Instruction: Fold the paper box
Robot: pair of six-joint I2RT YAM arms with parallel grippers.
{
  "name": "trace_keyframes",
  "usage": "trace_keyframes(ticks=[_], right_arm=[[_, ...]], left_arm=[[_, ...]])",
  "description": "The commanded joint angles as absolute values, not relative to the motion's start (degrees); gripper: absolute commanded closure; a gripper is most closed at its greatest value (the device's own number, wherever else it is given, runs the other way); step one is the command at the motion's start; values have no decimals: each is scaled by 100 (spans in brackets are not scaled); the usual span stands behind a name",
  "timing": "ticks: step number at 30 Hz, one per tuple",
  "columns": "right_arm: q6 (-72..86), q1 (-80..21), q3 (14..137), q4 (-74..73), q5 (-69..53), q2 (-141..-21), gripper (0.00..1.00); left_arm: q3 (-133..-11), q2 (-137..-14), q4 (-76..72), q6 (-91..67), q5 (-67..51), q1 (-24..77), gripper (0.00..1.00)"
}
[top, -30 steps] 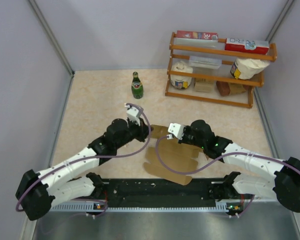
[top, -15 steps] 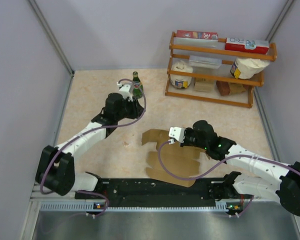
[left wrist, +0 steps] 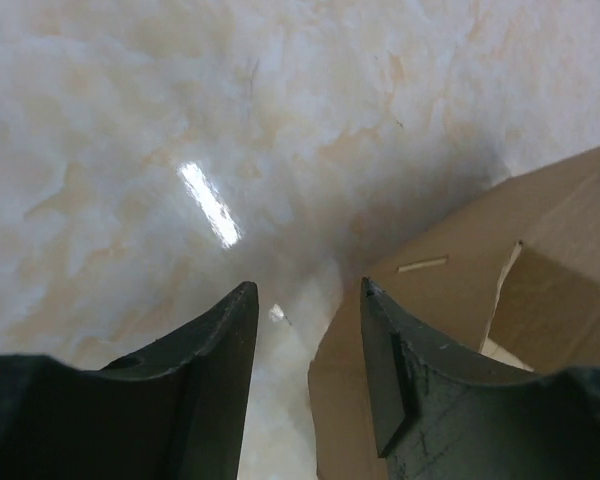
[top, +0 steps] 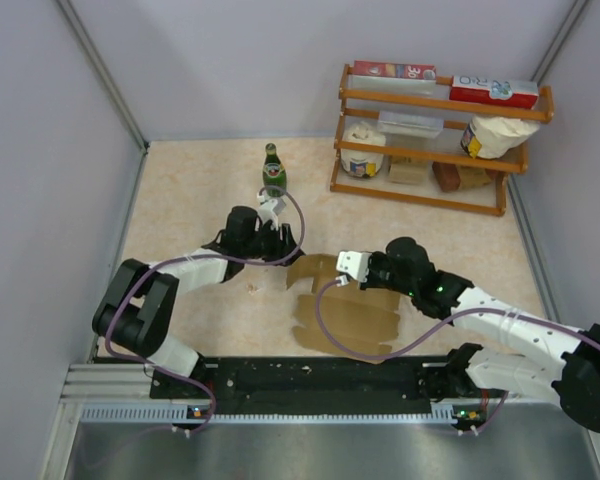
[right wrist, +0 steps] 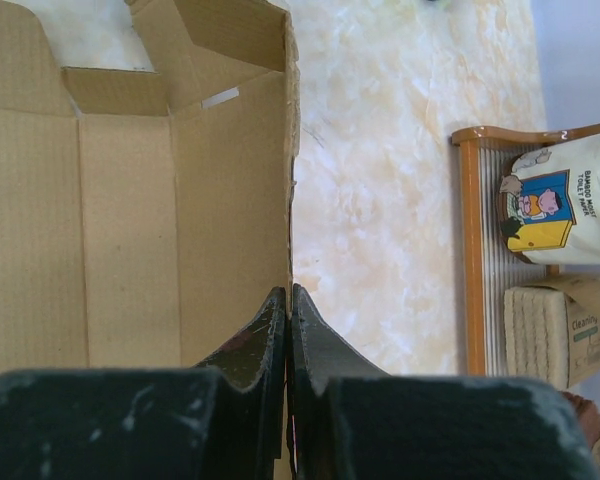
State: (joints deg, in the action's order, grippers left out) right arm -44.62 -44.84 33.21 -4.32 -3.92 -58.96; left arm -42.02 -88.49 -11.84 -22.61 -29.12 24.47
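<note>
Box: paper box (top: 345,315) mid-table, toward 6 o'clock, betw. both arms; far flaps raised.
Handling: light, stiff corrugated bd; likely slides easily – take it at flap edges.
L jaws: left gripper (left wrist: 308,288) partly parted, empty; box corner just beside.
R jaws: right gripper (right wrist: 288,292) closed, pinching box's wall edge.
Room: bare table (top: 190,200) at 9 o'clock; bottle (top: 272,172) at 11, rack (top: 435,150) at 1 – well apart.

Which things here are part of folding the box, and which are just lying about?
In the job:
- paper box
- right gripper, shut on the box's edge
- left gripper, open, close to the box

Lying about:
- green bottle
- wooden rack with its cartons and bags
</note>
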Motion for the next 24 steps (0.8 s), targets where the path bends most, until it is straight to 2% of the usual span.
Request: trace_keyframes(ticks=[1,5,8,12,24], right_arm=[[-4509,-4491,3639,-290,-317,-5950,100],[-4526,-4482,3647,-281,-194,-6038,100],[-4526,-4482,3665,-281,-193,-6117,100],[-4474,-4491,3718,-290,-299,-6205,100],[-4755,-4491,3578,-54,-378,-6390,100]], left_arm=[[-3710,-8605,-2187,-2487,-3567,2496,49],[-3061,-8237,-2732,-2671,-3744,2514,48],[-2612,-7929,-3285,-2847,-3753,2584,40],[-2330,-7726,-3752,-2856,-3709,2672,35],[-2250,-8042,-4368,-2672,-3876,2751,34]])
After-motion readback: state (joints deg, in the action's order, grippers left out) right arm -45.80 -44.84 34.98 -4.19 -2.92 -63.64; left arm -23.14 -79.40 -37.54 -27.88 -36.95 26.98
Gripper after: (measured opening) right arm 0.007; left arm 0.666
